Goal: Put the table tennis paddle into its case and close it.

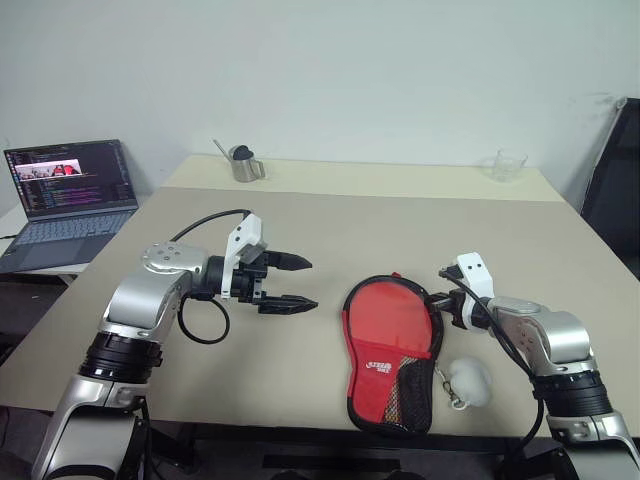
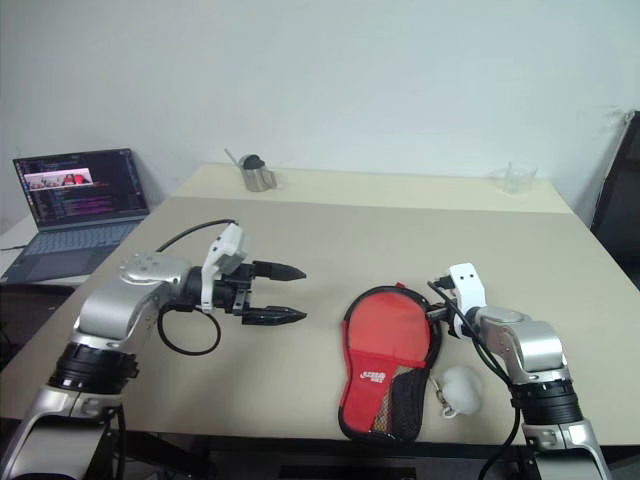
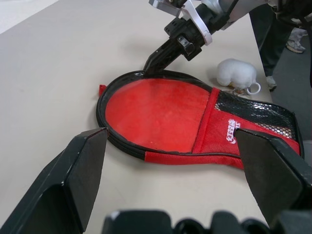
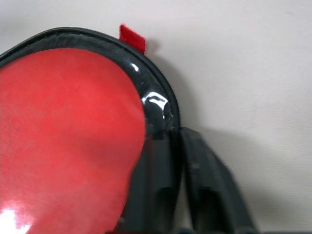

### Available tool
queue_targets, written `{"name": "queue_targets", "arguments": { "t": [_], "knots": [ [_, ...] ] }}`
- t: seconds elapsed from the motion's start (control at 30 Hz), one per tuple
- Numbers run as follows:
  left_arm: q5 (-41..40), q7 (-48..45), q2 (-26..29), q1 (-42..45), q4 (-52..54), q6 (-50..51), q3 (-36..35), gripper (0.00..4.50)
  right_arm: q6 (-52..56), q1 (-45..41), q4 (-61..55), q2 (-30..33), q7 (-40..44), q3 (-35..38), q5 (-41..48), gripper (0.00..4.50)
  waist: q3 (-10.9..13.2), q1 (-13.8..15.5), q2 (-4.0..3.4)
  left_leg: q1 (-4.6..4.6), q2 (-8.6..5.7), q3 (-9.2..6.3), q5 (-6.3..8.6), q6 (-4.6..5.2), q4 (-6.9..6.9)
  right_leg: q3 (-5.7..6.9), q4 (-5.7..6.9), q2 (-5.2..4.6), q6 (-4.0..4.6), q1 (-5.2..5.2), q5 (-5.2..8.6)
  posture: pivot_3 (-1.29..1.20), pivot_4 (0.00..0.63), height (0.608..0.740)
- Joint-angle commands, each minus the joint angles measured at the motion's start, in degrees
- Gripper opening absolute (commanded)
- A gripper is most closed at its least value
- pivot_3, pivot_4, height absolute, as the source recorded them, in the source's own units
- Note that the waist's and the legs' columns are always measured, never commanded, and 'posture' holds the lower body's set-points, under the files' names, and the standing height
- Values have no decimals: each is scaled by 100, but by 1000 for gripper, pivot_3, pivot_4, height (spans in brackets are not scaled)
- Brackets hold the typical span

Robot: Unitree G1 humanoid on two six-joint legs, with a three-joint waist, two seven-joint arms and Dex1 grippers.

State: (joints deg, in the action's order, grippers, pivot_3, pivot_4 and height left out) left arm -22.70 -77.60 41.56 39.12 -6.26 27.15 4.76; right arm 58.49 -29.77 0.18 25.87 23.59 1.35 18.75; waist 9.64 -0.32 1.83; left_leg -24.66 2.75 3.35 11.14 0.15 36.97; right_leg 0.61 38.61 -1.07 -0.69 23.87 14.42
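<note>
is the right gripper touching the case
Touching. In the right wrist view the right gripper has its black fingers closed on the black edge of the case, and the left wrist view shows its tip down on that rim.

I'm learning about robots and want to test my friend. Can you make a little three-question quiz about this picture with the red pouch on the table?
1. True or false: the left gripper with two black fingers is clamped on the red, paddle-shaped fabric case.
2. Which edge of the case is the right gripper shut at? A) the black rim of the round end B) the mesh pocket end C) the middle
3. Fill in: the white ball lies on the beige table beside the case's ____ pocket.

Key: 1 false, it hangs open, apart from the case. 2 A. 3 mesh.
</note>
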Motion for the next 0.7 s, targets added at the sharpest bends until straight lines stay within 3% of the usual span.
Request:
{"name": "queue_targets", "arguments": {
  "t": [0.03,0.5,0.7],
  "knots": [
    [12,63,57,80,59,-91,-109,4500,-56,29,-13,44,10,-46,-89,24,0,0,0,0,0,1,0,0,0,0,0,0,0,1,0,0,150,740],
    [93,109,-21,124,-33,-197,-8,4500,-1514,-644,841,233,668,-723,-748,24,3,-73,1,-3,-3,10,-4,5,0,-6,23,2,3,23,-2,0,150,740],
    [141,117,-5,93,-35,-245,-16,4500,-2230,-1211,1762,64,863,-858,-1039,24,10,-154,0,-4,-3,13,-4,5,-2,-6,24,2,3,27,-1,0,150,740]
  ]
}}
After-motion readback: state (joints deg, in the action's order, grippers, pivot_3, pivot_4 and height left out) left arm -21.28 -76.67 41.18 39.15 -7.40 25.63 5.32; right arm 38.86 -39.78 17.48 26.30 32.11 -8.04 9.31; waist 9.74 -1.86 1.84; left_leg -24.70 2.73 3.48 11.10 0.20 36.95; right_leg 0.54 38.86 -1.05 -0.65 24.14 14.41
